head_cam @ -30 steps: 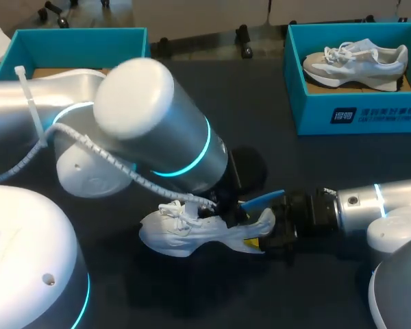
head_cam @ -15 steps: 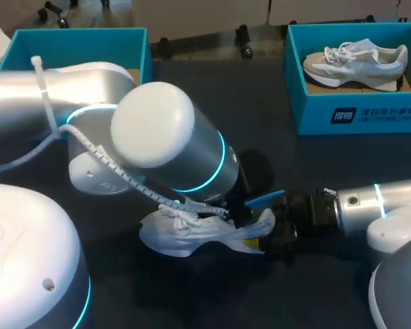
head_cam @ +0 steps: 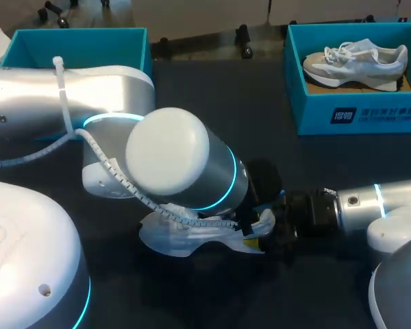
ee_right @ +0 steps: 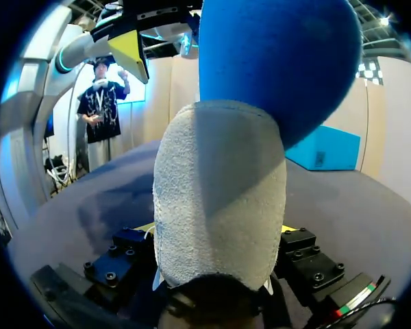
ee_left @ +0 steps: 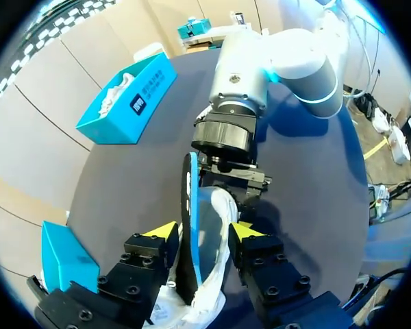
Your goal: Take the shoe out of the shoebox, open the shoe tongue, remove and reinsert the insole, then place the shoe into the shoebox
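Toward the near middle of the surface (head_cam: pixel 260 137), steady shoe (head_cam: pixel 166 241) with right jaws clamped on heel; with left jaws pinching insole (ee_left: pixel 205 226), feed toe-first, flat, avoiding buckling

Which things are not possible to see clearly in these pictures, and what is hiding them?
Head view: the left arm covers much of the left gripper and part of the shoe.
Head view: that arm also hides part of the left shoebox.
Left wrist view: the lower end of the insole disappears inside the shoe.
Right wrist view: the shoe's heel fills the middle, blocking the right gripper.
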Tool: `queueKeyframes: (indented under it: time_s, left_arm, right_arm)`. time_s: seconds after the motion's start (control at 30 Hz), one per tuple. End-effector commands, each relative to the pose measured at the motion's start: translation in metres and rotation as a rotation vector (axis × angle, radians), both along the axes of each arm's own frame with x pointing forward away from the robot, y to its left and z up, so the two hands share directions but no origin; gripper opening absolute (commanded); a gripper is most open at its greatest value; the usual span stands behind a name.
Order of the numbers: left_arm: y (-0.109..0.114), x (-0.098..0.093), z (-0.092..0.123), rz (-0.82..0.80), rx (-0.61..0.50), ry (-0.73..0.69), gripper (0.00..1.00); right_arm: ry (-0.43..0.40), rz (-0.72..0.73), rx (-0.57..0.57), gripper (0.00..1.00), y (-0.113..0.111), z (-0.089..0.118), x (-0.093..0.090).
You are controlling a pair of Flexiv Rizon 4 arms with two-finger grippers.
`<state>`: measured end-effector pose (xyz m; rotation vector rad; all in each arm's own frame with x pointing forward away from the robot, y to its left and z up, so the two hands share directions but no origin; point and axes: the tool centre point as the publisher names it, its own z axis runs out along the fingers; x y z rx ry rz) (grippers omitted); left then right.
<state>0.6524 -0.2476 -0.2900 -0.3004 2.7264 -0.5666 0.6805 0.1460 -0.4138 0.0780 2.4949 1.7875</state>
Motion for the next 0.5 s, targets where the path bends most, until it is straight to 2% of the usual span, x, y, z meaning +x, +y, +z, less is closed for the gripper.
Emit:
queueKeyframes:
  time_s: [0.03, 0.17, 0.2, 0.3, 0.5]
  left_arm:
    - [-0.0059, 0.0034, -0.0052, 0.014, 0.005, -0.01, 0.47]
    - [-0.0056, 0.0045, -0.0057, 0.016, -0.002, -0.005, 0.38]
    - [-0.0049, 0.0044, -0.0051, 0.015, -0.004, -0.004, 0.33]
    - [-0.004, 0.0035, -0.0033, 0.012, -0.013, -0.009, 0.0]
    - [-0.0048, 0.0032, -0.0008, 0.011, -0.018, -0.015, 0.0]
  right_arm:
    - [0.001, -0.001, -0.006, 0.0, 0.0017, -0.0007, -0.0026]
    - [0.001, -0.001, -0.006, 0.0, 0.0017, -0.0007, -0.0026]
    - [0.001, -0.001, -0.006, 0.0, 0.0017, -0.0007, -0.0026]
    - [0.001, -0.001, -0.006, 0.0, 0.0017, -0.0007, -0.0026]
    - [0.001, -0.001, -0.006, 0.0, 0.0017, -0.0007, -0.0026]
